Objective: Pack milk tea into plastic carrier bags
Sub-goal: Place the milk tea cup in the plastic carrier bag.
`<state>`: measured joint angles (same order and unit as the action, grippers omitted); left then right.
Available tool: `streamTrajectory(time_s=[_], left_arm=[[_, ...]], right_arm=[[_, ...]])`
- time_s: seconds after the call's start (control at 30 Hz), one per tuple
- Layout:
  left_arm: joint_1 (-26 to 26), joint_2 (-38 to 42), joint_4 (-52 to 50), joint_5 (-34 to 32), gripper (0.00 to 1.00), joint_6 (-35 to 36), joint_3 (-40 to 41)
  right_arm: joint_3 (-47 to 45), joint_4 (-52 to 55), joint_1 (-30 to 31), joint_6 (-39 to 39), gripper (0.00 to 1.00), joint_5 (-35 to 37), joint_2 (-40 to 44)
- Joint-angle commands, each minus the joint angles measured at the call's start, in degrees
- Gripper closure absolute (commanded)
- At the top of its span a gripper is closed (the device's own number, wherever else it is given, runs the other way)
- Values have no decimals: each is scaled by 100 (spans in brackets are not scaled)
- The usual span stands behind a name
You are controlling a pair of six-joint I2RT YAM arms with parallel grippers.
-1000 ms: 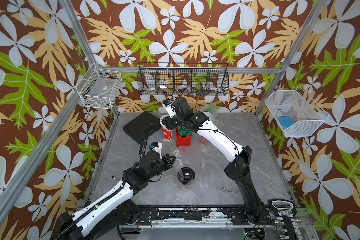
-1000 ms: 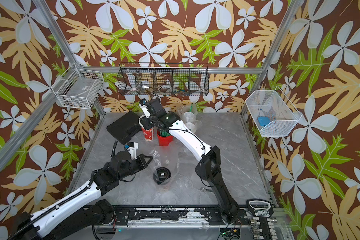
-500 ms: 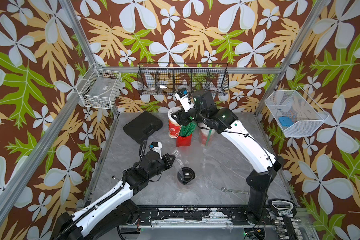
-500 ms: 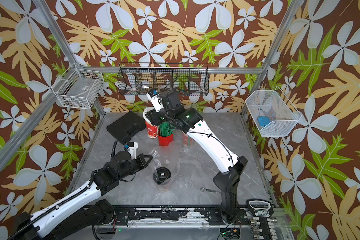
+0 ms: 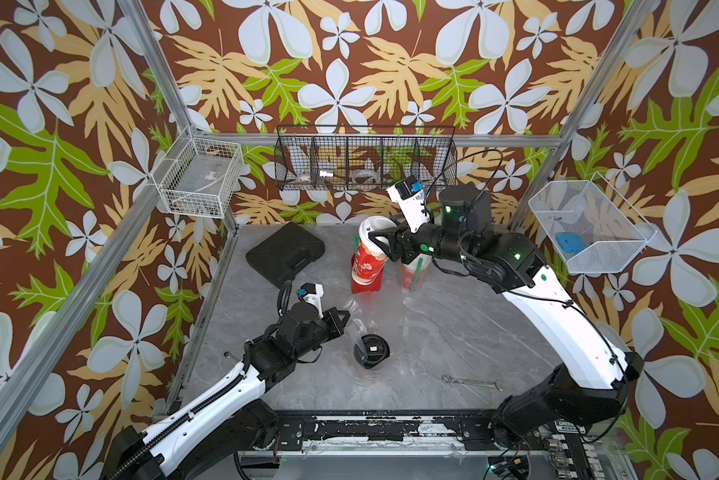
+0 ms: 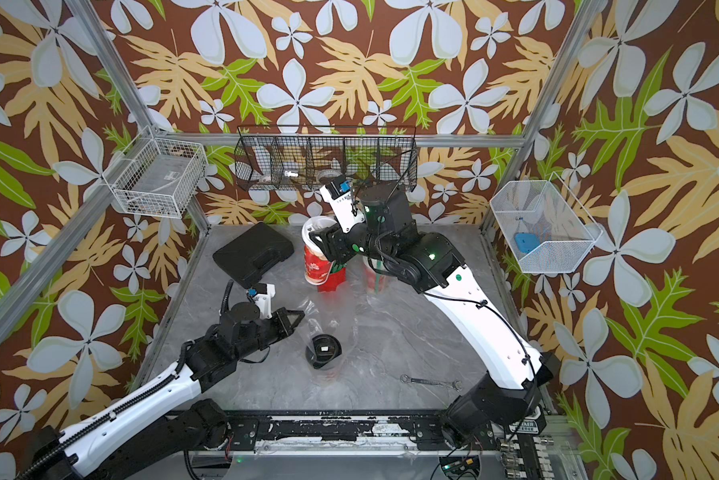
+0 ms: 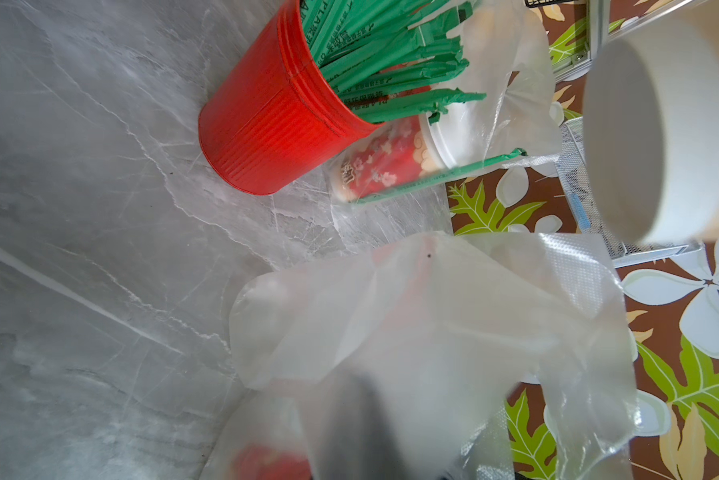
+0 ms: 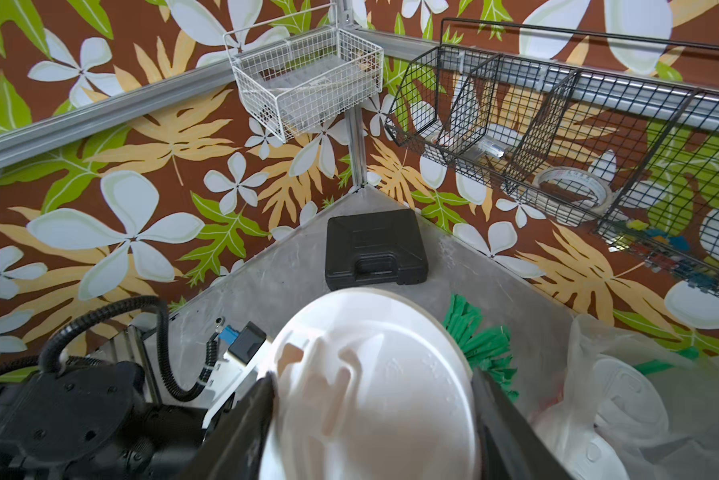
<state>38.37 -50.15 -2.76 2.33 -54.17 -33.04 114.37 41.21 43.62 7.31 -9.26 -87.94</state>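
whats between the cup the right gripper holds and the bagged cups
The red pot of green straws: in the right wrist view its straws fan out between the held cup and the bagged cups.

A red cup (image 5: pixel 366 266) with a white dome lid hangs tilted above the counter (image 5: pixel 453 324), gripped near its top by the right claw (image 5: pixel 380 245). A black-lidded cup (image 5: pixel 371 351) stands upright inside a clear, crinkly bag (image 5: pixel 351 318) mid-counter. A second clear bag (image 8: pixel 690 399) at the back holds white-lidded cups (image 8: pixel 623 399).
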Motion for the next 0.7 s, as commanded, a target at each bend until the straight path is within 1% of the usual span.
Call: streamTrajectory(time_s=[0.0, 0.33, 0.57, 0.67], left_arm=[[-5, 32, 74, -84, 100, 55, -36], [-5, 40, 13, -101, 100, 89, -93], [0, 106, -14, -130, 100, 65, -124], [-5, 152, -22, -128, 100, 73, -139]], right_arm=[[-271, -25, 45, 136, 38, -281, 245], [-1172, 45, 325, 300, 38, -463, 793], [-1908, -255, 341, 437, 39, 21, 858], [-2068, -371, 349, 438, 39, 207, 862]])
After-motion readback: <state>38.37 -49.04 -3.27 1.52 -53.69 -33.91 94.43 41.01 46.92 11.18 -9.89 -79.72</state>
